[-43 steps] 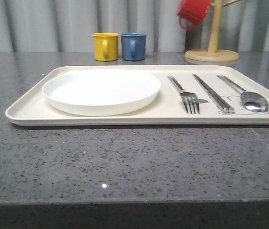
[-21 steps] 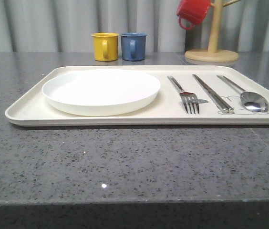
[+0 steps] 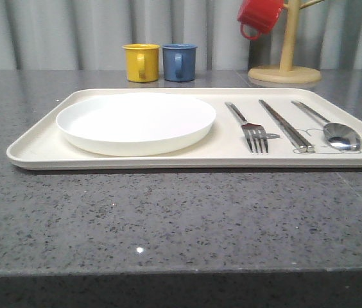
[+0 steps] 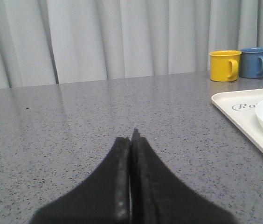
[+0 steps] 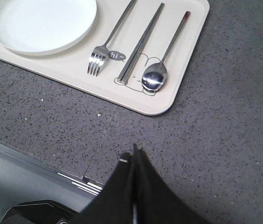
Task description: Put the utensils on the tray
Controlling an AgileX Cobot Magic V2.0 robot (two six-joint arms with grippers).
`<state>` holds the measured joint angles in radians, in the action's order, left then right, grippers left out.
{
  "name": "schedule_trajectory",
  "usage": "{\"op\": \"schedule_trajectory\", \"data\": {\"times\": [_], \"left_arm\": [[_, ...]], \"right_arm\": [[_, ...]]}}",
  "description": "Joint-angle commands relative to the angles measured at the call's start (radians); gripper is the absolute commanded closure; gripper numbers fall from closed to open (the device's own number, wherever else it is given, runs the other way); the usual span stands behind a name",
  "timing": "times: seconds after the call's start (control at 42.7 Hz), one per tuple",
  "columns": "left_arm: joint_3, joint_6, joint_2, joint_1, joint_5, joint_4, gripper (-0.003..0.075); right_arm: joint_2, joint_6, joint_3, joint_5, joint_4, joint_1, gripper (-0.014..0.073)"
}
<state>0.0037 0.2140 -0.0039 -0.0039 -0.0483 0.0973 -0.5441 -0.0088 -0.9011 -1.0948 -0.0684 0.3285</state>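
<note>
The fork, chopsticks and spoon lie on the tray, at 3 o'clock from the plate. They look thin, rigid and slippery, best gripped mid-handle. The left gripper and right gripper are both clenched and empty.

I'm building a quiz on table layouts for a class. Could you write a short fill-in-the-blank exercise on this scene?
1. On the tray, the chopsticks lie between the fork and the ____.
2. The white plate sits on the tray's ____ half in the front view.
3. The mug beside the yellow mug is ____.
4. The red mug hangs from a wooden ____.

Missing words: spoon; left; blue; stand
</note>
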Motion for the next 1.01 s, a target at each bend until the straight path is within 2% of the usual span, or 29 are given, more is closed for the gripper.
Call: {"op": "schedule_trajectory", "data": {"times": [0.0, 0.14, 0.983], "left_arm": [[0.005, -0.003, -0.024, -0.009, 0.104, 0.014, 0.0741], [0.005, -0.003, -0.024, -0.009, 0.14, 0.014, 0.0741], [0.005, -0.003, -0.022, -0.009, 0.14, 0.014, 0.0741]], "right_arm": [[-0.005, -0.009, -0.022, 0.055, 0.006, 0.001, 0.066], [-0.005, -0.009, -0.022, 0.055, 0.006, 0.001, 0.066], [-0.005, -0.009, -0.022, 0.055, 0.006, 0.001, 0.066]]}}
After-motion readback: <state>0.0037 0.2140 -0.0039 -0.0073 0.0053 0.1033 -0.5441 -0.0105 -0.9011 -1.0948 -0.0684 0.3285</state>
